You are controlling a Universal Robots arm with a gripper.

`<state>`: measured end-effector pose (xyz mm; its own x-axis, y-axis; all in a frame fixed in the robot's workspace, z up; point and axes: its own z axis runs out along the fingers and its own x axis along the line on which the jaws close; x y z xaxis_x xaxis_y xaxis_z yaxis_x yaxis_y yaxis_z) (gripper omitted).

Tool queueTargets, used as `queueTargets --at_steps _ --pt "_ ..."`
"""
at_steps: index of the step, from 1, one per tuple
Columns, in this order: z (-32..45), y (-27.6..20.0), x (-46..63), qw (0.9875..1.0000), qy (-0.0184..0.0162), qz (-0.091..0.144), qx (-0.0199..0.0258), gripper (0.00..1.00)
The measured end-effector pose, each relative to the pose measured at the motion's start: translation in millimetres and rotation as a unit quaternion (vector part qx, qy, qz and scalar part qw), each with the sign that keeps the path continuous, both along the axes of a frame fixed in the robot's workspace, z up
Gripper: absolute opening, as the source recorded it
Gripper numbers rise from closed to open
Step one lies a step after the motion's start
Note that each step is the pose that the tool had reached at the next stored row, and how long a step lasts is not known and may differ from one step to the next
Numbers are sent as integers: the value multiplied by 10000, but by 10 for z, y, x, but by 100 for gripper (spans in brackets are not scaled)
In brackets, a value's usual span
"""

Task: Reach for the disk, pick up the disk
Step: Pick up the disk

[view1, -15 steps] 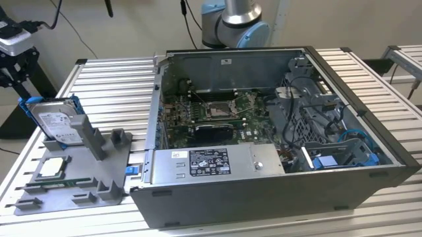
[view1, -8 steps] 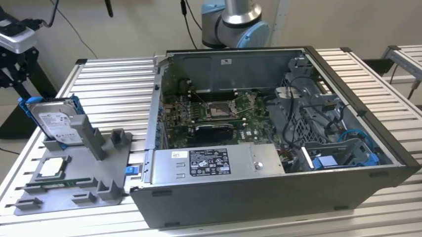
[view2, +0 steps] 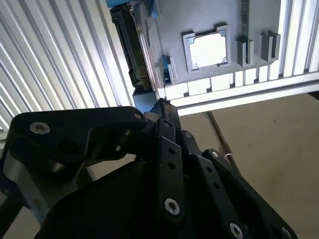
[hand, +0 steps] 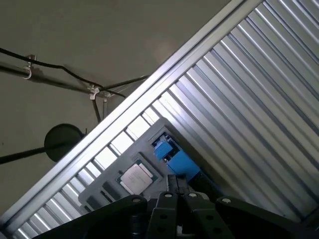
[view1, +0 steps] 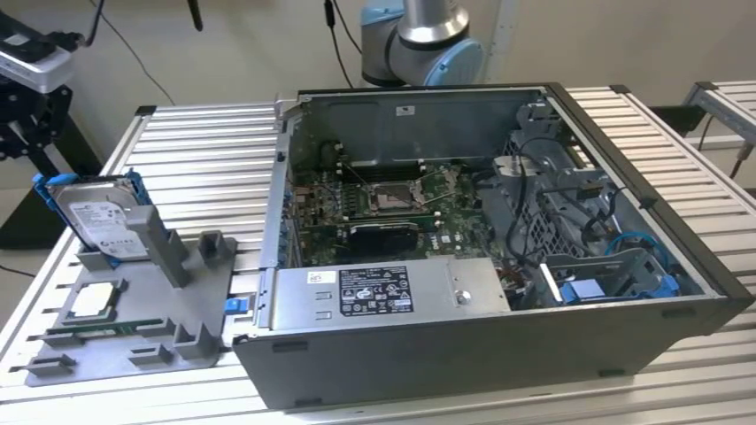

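The disk, silver with a white label and blue side rails, stands upright in a slot of the grey holder tray at the exterior view's left. In the second wrist view the disk shows edge-on, just beyond the black gripper. In the first wrist view the disk's blue rails lie right past the gripper. The fingers are shut together, hold nothing, and stand apart from the disk. The arm's end with a white camera block hangs above and to the left of the disk.
An open computer case fills the table's middle, with a long grey metal box at its front. A small square processor chip lies in the tray. The table edge and floor cables are close by.
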<state>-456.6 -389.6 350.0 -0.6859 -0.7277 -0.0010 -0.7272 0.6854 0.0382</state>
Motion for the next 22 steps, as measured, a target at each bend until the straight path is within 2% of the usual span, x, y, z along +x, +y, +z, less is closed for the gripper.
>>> queueTargets --at_steps 7,11,14,17,20,22 --pt "-19 0 7 9994 -23 346 0 0" --pt "-26 -1 8 9979 -23 643 0 0" --pt "-28 -1 8 9958 -24 911 1 0" --pt "-27 -1 8 9930 -23 1182 2 0" --pt "-27 -1 8 9894 -23 1452 2 0" --pt "-27 -1 8 9865 -24 1637 4 0"
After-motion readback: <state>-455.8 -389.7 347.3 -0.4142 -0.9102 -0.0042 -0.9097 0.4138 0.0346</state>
